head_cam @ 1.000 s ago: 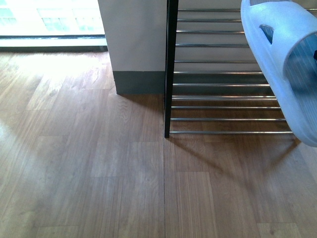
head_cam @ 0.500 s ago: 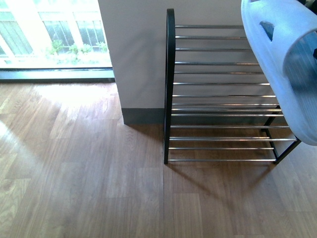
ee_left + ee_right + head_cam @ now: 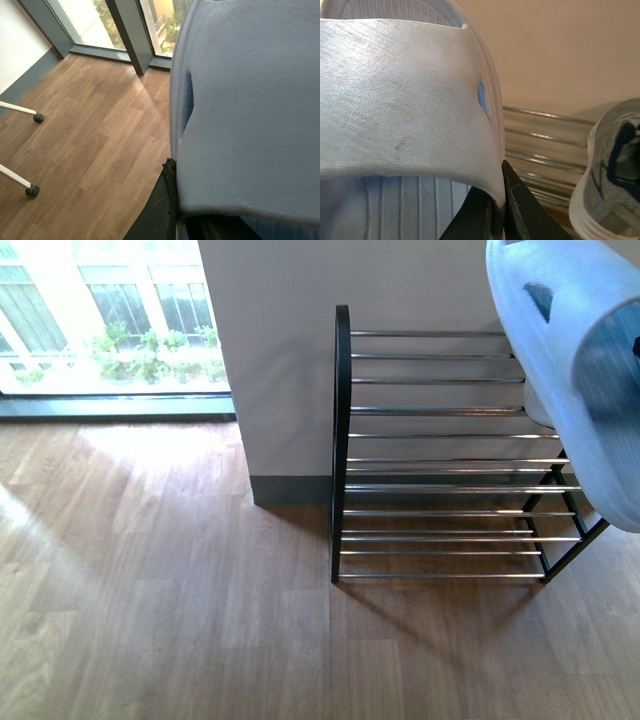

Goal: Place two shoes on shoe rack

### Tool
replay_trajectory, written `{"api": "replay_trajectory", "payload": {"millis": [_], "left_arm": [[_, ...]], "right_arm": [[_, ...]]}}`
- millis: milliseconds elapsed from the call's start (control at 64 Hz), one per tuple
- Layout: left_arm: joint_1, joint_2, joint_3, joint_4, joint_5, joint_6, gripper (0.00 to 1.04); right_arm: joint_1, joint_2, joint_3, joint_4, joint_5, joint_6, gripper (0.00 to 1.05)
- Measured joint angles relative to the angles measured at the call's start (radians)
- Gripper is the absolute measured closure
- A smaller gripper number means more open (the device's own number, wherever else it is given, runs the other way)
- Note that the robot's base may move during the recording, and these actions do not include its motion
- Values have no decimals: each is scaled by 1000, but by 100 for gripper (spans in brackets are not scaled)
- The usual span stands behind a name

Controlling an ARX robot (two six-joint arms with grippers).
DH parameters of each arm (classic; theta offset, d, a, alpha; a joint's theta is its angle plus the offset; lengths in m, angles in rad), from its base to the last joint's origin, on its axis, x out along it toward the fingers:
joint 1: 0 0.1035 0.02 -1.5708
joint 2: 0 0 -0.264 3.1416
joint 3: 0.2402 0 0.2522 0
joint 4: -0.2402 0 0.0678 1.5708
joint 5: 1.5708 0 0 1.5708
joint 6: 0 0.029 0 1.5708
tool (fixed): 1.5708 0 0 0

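Front view: right-hand sandal (image 3: 570,360), pale blue, hangs at upper right close to the camera, in front of the right end of the shoe rack (image 3: 341,440); whether it touches the rack cannot be told; the rack stands on the wooden floor (image 3: 150,590) against a white wall (image 3: 280,360), with its black arched side frame on the left and silver rods running rightwards; a window (image 3: 110,330) lies further left.

Right wrist view: right gripper (image 3: 495,200) is clamped on the strap edge of the right-hand sandal, one black finger on each face; the strap fills most of the frame; past it, a grey sneaker (image 3: 615,170) with a white sole sits among the rack's rods; which tier cannot be told.

Left wrist view: left gripper (image 3: 175,215) grips the left-hand sandal (image 3: 250,110); one black finger lies against the strap's edge, and dark gripper parts show beneath the strap; this sandal is held up over open floor beside the window frame.
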Motion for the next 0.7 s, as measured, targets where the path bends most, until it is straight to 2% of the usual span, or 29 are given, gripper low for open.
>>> {"api": "replay_trajectory", "payload": {"millis": [234, 313, 375, 531, 703], "left_arm": [[0, 0, 0, 0, 0, 0, 103], [0, 0, 0, 0, 0, 0, 103], [0, 0, 0, 0, 0, 0, 103], [0, 0, 0, 0, 0, 0, 103], [0, 0, 0, 0, 0, 0, 103]], "right_arm": [[103, 280, 378, -338, 193, 46, 103], [119, 389, 521, -434, 273, 68, 103], [124, 512, 681, -520, 378, 82, 103], [115, 671, 894, -574, 529, 65, 103], [90, 743, 1019, -618, 601, 21, 103]]}}
